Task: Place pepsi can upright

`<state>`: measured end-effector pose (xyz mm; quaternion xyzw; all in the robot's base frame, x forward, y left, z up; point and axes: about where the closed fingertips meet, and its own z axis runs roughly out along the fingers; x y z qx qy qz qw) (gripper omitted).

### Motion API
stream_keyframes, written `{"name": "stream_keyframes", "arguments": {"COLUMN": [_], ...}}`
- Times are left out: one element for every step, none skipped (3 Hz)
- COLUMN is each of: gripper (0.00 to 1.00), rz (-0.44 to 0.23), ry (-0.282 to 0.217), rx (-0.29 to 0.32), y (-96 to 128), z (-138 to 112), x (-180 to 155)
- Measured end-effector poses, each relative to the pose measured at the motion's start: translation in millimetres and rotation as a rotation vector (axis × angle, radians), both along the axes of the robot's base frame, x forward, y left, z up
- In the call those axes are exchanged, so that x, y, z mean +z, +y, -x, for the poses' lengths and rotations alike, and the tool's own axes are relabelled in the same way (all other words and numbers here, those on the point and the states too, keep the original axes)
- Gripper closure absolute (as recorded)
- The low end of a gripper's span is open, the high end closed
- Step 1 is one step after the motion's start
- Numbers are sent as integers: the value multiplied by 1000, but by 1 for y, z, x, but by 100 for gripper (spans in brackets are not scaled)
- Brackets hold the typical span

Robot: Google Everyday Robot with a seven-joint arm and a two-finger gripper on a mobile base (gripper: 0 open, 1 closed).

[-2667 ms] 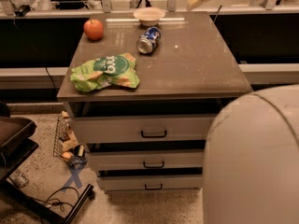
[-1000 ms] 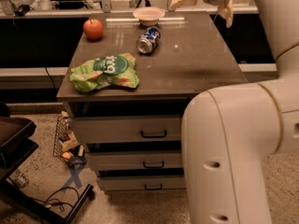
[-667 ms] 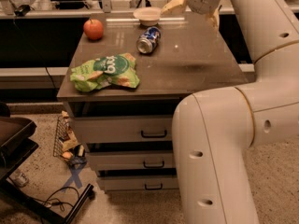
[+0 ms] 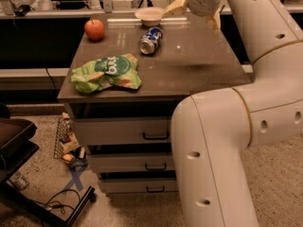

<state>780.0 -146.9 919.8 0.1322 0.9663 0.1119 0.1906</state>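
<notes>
The pepsi can (image 4: 150, 40) lies on its side on the brown cabinet top (image 4: 199, 60), toward the back, silver end facing the front left. My gripper (image 4: 195, 13) hangs above the back edge, to the right of the can and apart from it. Its two tan fingers (image 4: 173, 7) are spread wide with nothing between them, so it is open. The big white arm (image 4: 236, 126) fills the right side of the view and hides the cabinet's right front.
A white bowl (image 4: 149, 15) sits just behind the can. A red apple (image 4: 94, 29) rests at the back left and a green chip bag (image 4: 108, 72) at the front left. Drawers (image 4: 123, 131) are below; a black cart (image 4: 19, 145) and cables stand on the floor at left.
The arm has swung up into view and reached over the cabinet; the gripper has shifted left and lower toward the bowl and can. The can, apple and bag have not moved.
</notes>
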Motion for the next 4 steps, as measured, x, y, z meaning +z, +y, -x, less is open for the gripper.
{"name": "stream_keyframes", "arguments": {"gripper": [0,0,0,0], "rz": [17,29,43,42], "ry": [43,40,8,-31], "rx": [-67,-66,-18,55], "y": [25,41,58,74], "z": [-13,-21,-33,-48], "x": [-23,-29,-31,-41]}}
